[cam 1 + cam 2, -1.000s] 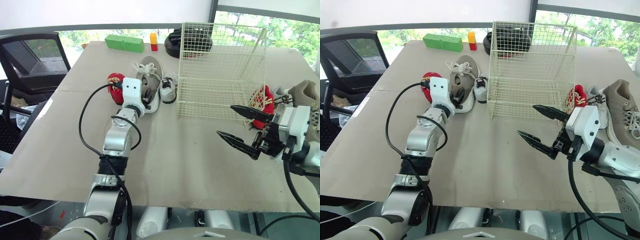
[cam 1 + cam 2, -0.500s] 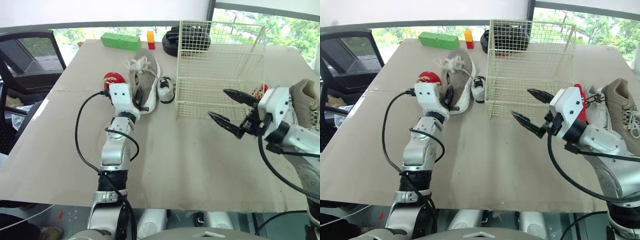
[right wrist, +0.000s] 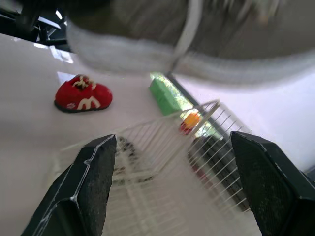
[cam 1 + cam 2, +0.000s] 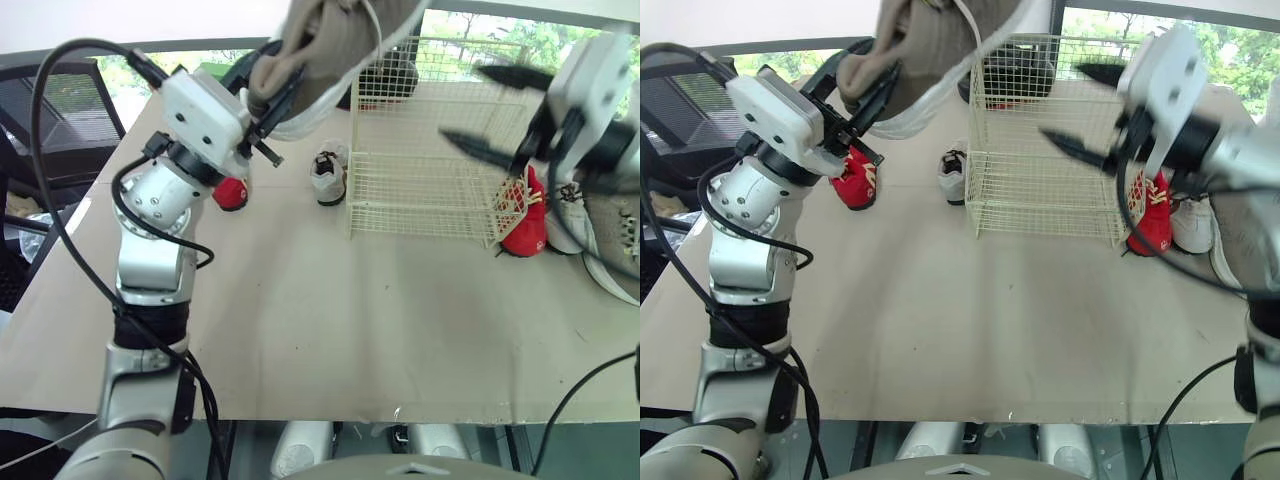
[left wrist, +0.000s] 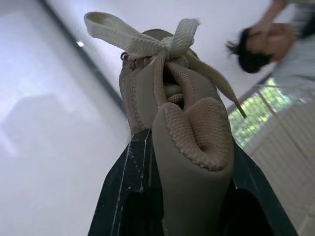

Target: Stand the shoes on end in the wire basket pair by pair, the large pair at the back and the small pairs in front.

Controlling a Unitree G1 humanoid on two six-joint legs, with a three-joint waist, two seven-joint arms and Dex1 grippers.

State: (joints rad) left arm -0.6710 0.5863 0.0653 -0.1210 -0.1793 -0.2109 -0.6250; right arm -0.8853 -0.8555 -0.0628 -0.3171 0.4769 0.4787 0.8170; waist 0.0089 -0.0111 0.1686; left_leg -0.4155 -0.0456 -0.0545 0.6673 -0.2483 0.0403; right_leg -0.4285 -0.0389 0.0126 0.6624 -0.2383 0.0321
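My left gripper (image 4: 270,95) is shut on the heel of a large beige shoe (image 4: 330,35) and holds it high above the table, left of the wire basket (image 4: 432,150). In the left wrist view the shoe's collar (image 5: 189,147) sits between the black fingers. My right gripper (image 4: 462,102) hangs open and empty at the basket's upper front. A small red shoe (image 4: 232,193) and a small white shoe (image 4: 327,177) lie left of the basket. Another red shoe (image 4: 522,225), a white shoe (image 4: 570,215) and a second beige shoe (image 4: 625,245) lie to its right.
A black round object (image 4: 388,78) sits behind the basket. A green block (image 3: 165,96) and a small orange block (image 3: 191,119) stand at the table's far edge. An office chair (image 4: 60,110) is off the left side. A person (image 5: 275,39) appears in the left wrist view.
My left gripper has lifted the beige shoe off the table and swung it high toward the basket. The right gripper has risen to the basket's top, still open. The camera view barely shifted.
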